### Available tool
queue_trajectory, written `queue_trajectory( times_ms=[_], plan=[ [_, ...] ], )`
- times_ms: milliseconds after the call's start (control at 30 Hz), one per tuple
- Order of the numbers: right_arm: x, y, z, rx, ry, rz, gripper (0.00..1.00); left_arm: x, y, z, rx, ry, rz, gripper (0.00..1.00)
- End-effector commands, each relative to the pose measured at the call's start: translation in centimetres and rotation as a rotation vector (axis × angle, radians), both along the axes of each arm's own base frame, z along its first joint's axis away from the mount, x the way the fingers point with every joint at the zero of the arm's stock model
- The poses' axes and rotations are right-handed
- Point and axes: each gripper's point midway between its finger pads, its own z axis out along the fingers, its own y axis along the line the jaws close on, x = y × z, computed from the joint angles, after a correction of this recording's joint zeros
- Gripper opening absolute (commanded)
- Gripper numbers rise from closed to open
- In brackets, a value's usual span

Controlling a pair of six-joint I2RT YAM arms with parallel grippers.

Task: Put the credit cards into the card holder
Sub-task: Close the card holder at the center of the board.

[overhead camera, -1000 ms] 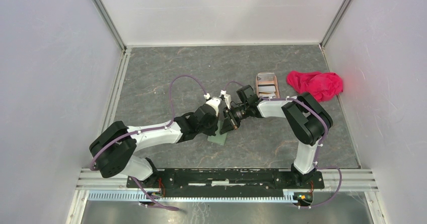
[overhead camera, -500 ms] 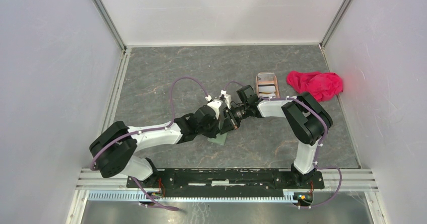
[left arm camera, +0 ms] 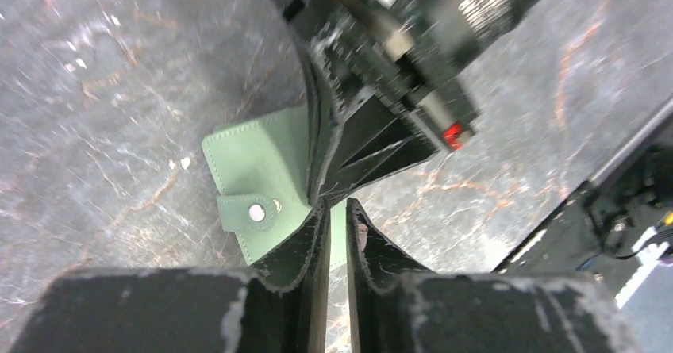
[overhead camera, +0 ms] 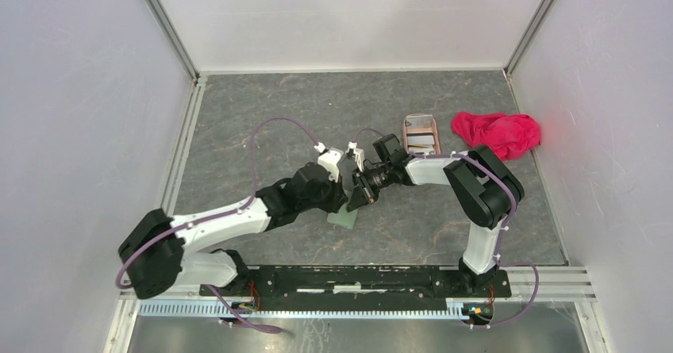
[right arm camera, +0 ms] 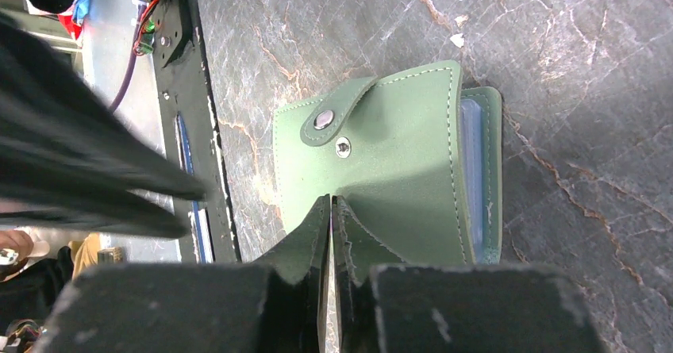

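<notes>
Right wrist view: the right gripper (right arm camera: 330,201) is pinched together on the cover edge of the small sage-green bifold card holder (right arm camera: 397,155), which lies on the grey marbled table (right arm camera: 571,67). The left gripper (left arm camera: 337,206), fingers a sliver apart, hangs close over the holder. At the holder's 2 o'clock sits a pinkish-brown oblong tray (overhead camera: 405,135) holding whitish credit cards (overhead camera: 422,140). A red-pink cloth (overhead camera: 498,133) lies at the tray's 3 o'clock.

The left arm (overhead camera: 230,216) and right arm (overhead camera: 476,182) met near frame centre. The left gripper (left arm camera: 336,207) stood slightly parted and empty; the right gripper (right arm camera: 331,202) pinched the card holder (right arm camera: 397,147) flap.
</notes>
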Motion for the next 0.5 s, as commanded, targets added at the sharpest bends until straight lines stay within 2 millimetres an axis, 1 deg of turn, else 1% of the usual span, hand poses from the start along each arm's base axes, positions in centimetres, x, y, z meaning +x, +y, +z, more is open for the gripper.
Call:
queue_trajectory(
  times_ms=[0, 33, 67, 133, 200, 233, 267, 367, 467],
  plan=[
    [0.6, -0.1, -1.0, -0.020, -0.030, -0.010, 0.10, 0.2, 0.8, 3.6, -0.093, -0.082, 0.052, 0.22],
    [0.5, 0.0, -0.8, -0.012, -0.029, -0.006, 0.10, 0.2, 1.5, 4.0, -0.114, -0.097, 0.079, 0.25],
    [0.4, 0.1, -0.6, 0.000, -0.031, 0.004, 0.11, -0.1, 2.1, 3.9, -0.126, -0.101, 0.096, 0.28],
    [0.6, 0.3, 0.4, 0.031, -0.067, 0.026, 0.15, -0.7, 3.4, 2.8, -0.150, -0.075, 0.152, 0.31],
    [1.1, 0.4, 1.4, 0.052, -0.132, 0.044, 0.20, -1.3, 4.0, 2.1, -0.191, -0.056, 0.186, 0.34],
    [1.2, 0.4, 2.0, 0.063, -0.163, 0.055, 0.22, -1.6, 4.5, 1.4, -0.193, -0.044, 0.199, 0.37],
    [1.2, 0.5, 2.4, 0.074, -0.182, 0.065, 0.24, -1.7, 4.7, 1.2, -0.198, -0.040, 0.208, 0.40],
    [1.1, 0.7, 4.0, 0.123, -0.228, 0.112, 0.26, -1.5, 5.4, 1.1, -0.185, -0.071, 0.217, 0.55],
    [1.1, 0.6, 5.2, 0.143, -0.286, 0.153, 0.27, -0.8, 5.6, 1.9, -0.157, -0.123, 0.214, 0.67]
  ],
)
